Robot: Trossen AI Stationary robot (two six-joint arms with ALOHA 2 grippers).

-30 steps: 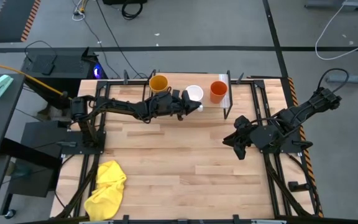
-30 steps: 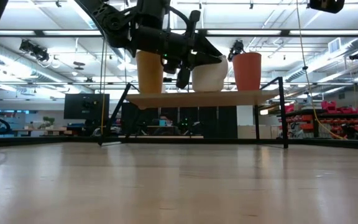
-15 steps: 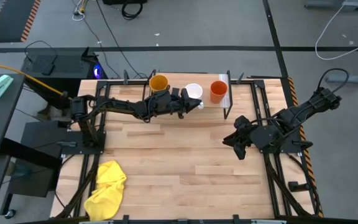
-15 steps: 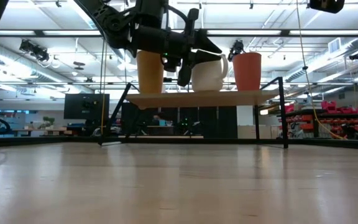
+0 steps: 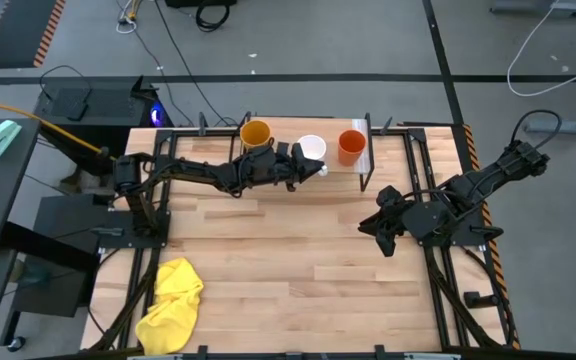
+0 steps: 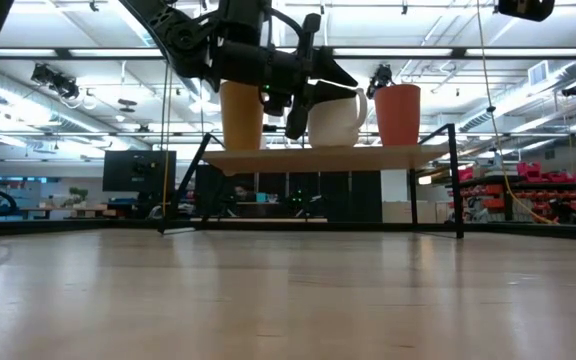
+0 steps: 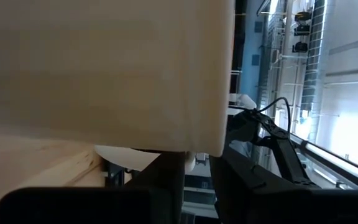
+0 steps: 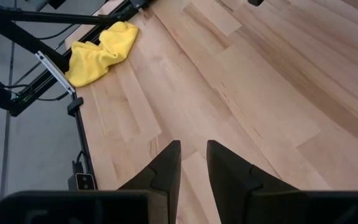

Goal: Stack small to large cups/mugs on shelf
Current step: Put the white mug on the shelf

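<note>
Three vessels stand in a row on the shelf (image 5: 280, 140) at the table's far edge. These are the yellow-orange cup (image 5: 255, 133) (image 6: 240, 115), the white mug (image 5: 312, 148) (image 6: 336, 125) and the red-orange cup (image 5: 351, 146) (image 6: 397, 115). My left gripper (image 5: 313, 170) (image 6: 303, 100) (image 7: 197, 180) reaches along the shelf from the left to the mug's near side, its fingers almost shut. The mug's wall (image 7: 104, 68) fills the left wrist view. My right gripper (image 5: 380, 232) (image 8: 193, 162) waits open over the table's right part. My left gripper has its two fingertips just short of the white mug's handle (image 7: 190, 163) (image 5: 323, 170), a small white piece showing in the narrow gap. The fingers come level from the table's left. The mug stands upright with its base on the shelf board (image 6: 328, 157).
A crumpled yellow cloth (image 5: 171, 305) (image 8: 101, 50) lies at the table's near left corner. The shelf's black legs (image 6: 456, 180) stand at the far edge. Bare wood tabletop (image 5: 288, 260) spreads between the arms.
About a second ago one dark finger lay across the mug's upper part in the low view. My left gripper then rose slightly, and the mug's handle came into sight. Over the last half second nothing has moved.
</note>
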